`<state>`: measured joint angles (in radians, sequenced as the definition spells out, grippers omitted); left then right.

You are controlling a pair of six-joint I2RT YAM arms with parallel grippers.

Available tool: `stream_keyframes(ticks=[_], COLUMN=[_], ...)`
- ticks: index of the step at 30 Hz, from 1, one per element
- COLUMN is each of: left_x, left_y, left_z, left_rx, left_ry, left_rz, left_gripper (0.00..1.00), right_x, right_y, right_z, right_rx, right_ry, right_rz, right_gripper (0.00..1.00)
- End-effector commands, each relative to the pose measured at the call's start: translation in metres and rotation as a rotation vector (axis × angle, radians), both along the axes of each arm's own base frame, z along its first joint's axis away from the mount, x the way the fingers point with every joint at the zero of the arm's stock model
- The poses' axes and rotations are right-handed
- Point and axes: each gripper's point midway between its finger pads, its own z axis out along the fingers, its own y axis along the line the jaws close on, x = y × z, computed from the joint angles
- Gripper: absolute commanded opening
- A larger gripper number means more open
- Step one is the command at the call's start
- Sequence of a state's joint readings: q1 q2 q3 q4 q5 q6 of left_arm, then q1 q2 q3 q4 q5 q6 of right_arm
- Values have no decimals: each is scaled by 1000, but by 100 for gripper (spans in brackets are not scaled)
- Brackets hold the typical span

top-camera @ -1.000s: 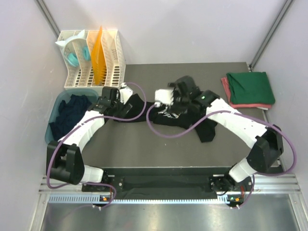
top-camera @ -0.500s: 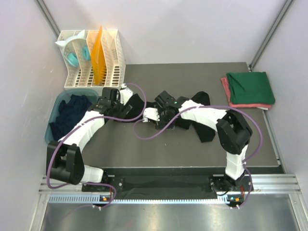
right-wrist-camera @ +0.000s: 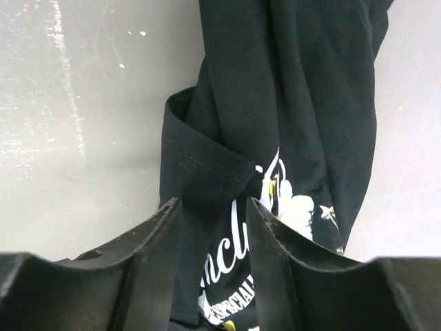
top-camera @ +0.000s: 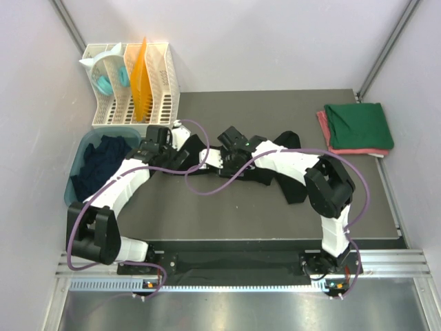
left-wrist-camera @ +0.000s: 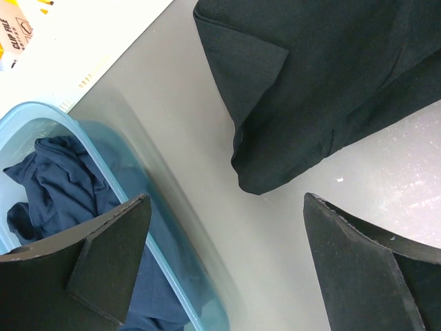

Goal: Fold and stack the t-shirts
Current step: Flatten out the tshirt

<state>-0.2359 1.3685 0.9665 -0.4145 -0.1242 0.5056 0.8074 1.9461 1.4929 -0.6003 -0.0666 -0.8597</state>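
A black t-shirt [top-camera: 295, 183] with a white-and-coloured print [right-wrist-camera: 293, 207] lies crumpled mid-table. My right gripper [top-camera: 222, 162] hangs low over its middle. In the right wrist view the right gripper [right-wrist-camera: 210, 207] has its jaws drawn in, a gap still showing, with a hemmed fold of the black t-shirt [right-wrist-camera: 207, 165] running in between them. My left gripper [left-wrist-camera: 226, 207] stands wide open and holds nothing, over bare table between the tub and a sleeve of the black t-shirt [left-wrist-camera: 324, 83]. From above, the left gripper [top-camera: 164, 146] sits beside the tub.
A folded dark green t-shirt [top-camera: 358, 124] lies on a pinkish-red one [top-camera: 322, 124] at the back right. The teal tub [top-camera: 77, 186] at the left holds a navy t-shirt [top-camera: 100, 162]. A white slotted rack [top-camera: 131, 83] stands behind it.
The right arm swung left across the black t-shirt and came down over its middle, and its jaws narrowed around a fold. The left arm has not moved.
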Motion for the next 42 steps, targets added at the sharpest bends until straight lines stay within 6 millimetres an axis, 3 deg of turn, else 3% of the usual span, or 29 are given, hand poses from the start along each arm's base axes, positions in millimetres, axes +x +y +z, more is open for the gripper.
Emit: stream_keyframes(ticks=[1,6,10,12,13,15,18,24,30,32,34,40,41,42], left_x=[8,11,12,11,11,11,10,10,14,15,16,18,19,19], left_y=[3,0,-1,-1,-1,0,0,-2,-6,-7,-9,-20,-24,-25], left_z=[12,13,13,13,13,13,11,8,9,10,8,10,11,12], left_rx=[10,-1,-4,-3,-2,1,1,-11,-25,-31,-39,-75,-90,-92], left_ry=[-35,-37,-36,-33,-33,-34,-30,-21,-23,-23,-16,12,15,16], left_rz=[1,-2,-3,-5,-4,-5,-9,-7,-12,-15,-16,-49,-64,-71], left_gripper=[96,96,96,95,95,95,95,95,95,95,95,95,95,95], right_x=[-7,-11,-10,-10,-8,-5,3,19,52,60,63,67,71,76], right_y=[13,4,2,2,3,4,3,-12,-36,-53,-63,-100,-112,-115], right_z=[14,1,-5,-9,-8,-5,12,69,178,212,235,257,265,287], right_rx=[48,17,10,4,11,9,16,9,70,76,71,-27,-47,-8], right_ry=[8,15,14,18,14,-6,-55,-225,-562,-668,-741,-882,-930,-1023], right_rz=[21,17,13,6,3,-6,-19,-26,-102,-138,-145,-139,-164,-196], right_gripper=[45,52,45,29,16,2,0,0,0,0,0,0,0,0])
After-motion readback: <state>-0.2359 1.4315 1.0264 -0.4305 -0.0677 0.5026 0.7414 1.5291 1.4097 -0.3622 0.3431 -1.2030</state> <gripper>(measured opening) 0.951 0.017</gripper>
